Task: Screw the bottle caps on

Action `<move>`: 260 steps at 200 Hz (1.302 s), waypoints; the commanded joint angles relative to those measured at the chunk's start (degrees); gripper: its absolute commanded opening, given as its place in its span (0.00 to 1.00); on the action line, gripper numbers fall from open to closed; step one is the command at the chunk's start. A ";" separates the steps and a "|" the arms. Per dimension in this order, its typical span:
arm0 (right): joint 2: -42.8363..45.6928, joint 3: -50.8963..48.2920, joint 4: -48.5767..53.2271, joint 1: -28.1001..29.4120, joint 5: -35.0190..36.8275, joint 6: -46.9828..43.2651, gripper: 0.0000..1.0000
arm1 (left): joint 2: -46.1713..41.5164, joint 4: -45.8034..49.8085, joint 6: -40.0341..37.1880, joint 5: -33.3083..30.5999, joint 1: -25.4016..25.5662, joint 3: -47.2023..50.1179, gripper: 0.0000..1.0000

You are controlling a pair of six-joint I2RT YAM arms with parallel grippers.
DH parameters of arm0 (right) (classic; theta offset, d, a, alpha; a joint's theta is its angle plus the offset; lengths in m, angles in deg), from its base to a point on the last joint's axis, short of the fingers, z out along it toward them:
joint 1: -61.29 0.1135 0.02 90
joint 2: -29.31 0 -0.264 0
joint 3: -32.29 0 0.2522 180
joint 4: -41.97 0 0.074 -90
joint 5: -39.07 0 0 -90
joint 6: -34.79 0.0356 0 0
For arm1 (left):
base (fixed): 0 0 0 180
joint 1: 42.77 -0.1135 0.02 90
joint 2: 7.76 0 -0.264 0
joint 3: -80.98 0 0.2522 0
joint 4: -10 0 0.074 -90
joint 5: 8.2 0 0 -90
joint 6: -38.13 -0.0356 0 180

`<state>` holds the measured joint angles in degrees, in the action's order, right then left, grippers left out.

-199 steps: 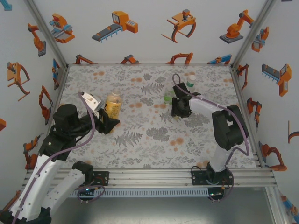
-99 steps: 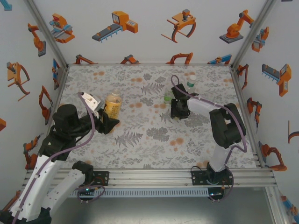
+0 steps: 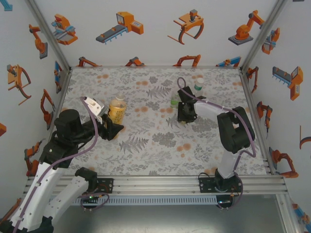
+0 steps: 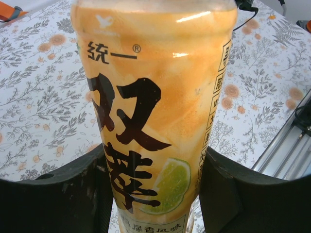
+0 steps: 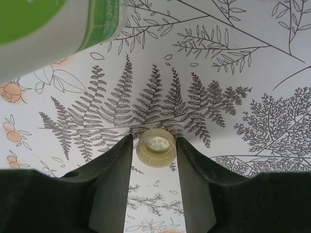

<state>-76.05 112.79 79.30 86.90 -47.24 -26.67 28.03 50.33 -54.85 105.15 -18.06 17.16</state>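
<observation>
Black fingers (image 4: 48, 199) of the left gripper (image 4: 154, 170) are pinching the amber bottle (image 4: 155, 97) low on its label and holding it upright, probably to steady it for capping. Further out, the right gripper (image 5: 154, 155) is bracketing a pale cap (image 5: 155, 148) lying on the table (image 5: 252, 73), seemingly lining up to lift it. Whether its fingers are pressing the cap I cannot tell. Ahead and left of those fingers a green-label bottle (image 5: 53, 29) is crowding in, while rightward the table is lying open.
</observation>
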 commanded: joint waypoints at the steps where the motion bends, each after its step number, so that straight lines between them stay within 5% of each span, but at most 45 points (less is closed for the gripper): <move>1: -1.21 1.14 0.59 0.52 0.16 0.35 0.39 | -0.68 -0.11 -0.25 -0.24 -0.19 0.36 0.02; 73: 3.69 -1.22 2.73 2.21 2.43 1.38 0.35 | -1.11 -0.73 0.43 0.20 -0.23 0.57 0.02; 139: 18.40 -9.53 7.89 5.84 4.16 5.25 0.34 | -1.43 -1.21 0.87 1.05 -0.23 0.67 0.03; 197: 24.29 -11.69 12.19 17.79 6.42 11.08 0.32 | -0.11 -3.70 4.56 2.04 -0.27 1.19 0.02; 260: 11.09 -3.47 9.25 32.99 8.79 16.71 0.33 | -1.62 -4.42 5.72 2.42 -0.19 1.21 0.03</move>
<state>-59.83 105.03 89.35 116.36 -40.71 -13.45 27.44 47.75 -50.59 105.90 -18.06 18.16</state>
